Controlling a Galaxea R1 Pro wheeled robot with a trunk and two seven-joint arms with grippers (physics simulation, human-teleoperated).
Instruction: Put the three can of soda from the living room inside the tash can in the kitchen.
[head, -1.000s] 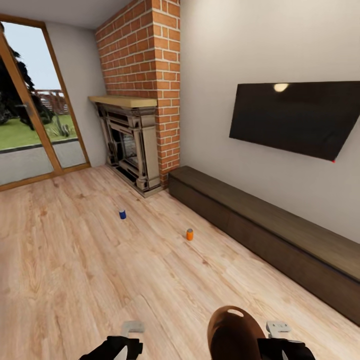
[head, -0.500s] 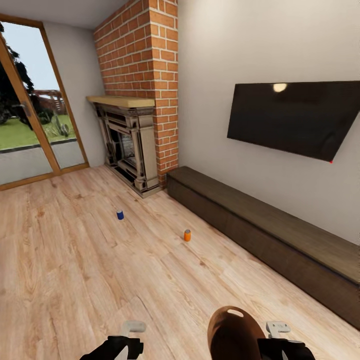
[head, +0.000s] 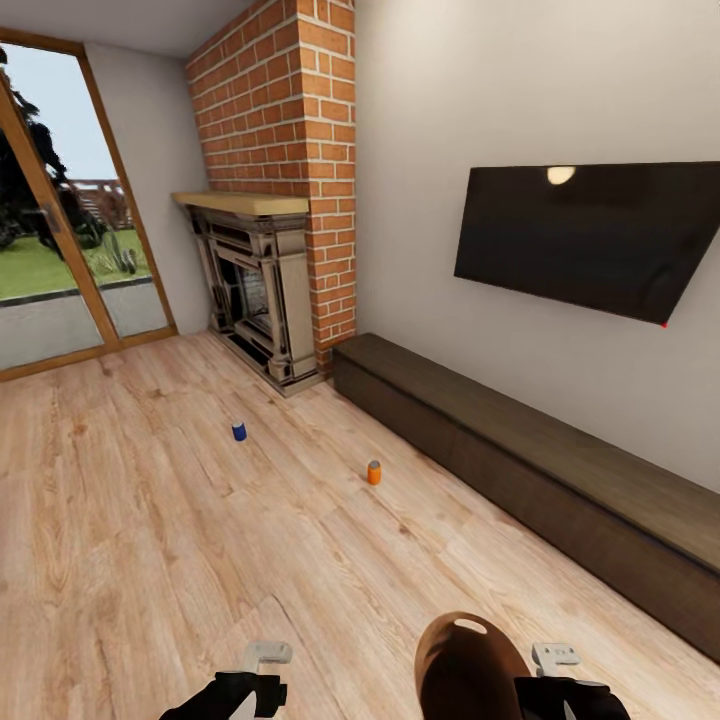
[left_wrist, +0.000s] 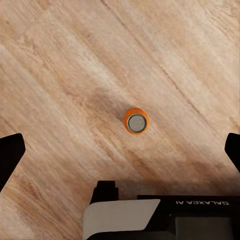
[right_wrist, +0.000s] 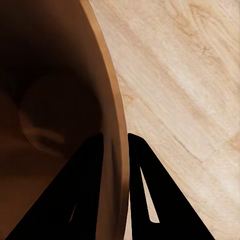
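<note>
A dark blue can of soda (head: 239, 431) and an orange can of soda (head: 374, 472) stand upright on the living room's wood floor, well ahead of me, in front of fireplace and bench. A second orange can of soda (left_wrist: 136, 121) stands upright straight under my left gripper (left_wrist: 120, 152), whose fingers are spread wide apart, well above it. The tash can (head: 465, 665), brown inside, hangs at the lower edge of the head view. My right gripper (right_wrist: 116, 150) is shut on its rim (right_wrist: 107, 100), one finger inside and one outside.
A brick fireplace (head: 262, 290) stands at the back. A long low dark bench (head: 540, 480) runs along the right wall under the wall TV (head: 585, 235). A glass door (head: 60, 260) is at the left. Open wood floor (head: 150, 540) lies between me and the two far cans.
The whole head picture has shifted a little, so the camera moved slightly. The cans stand where they were, and both grippers hold the same pose.
</note>
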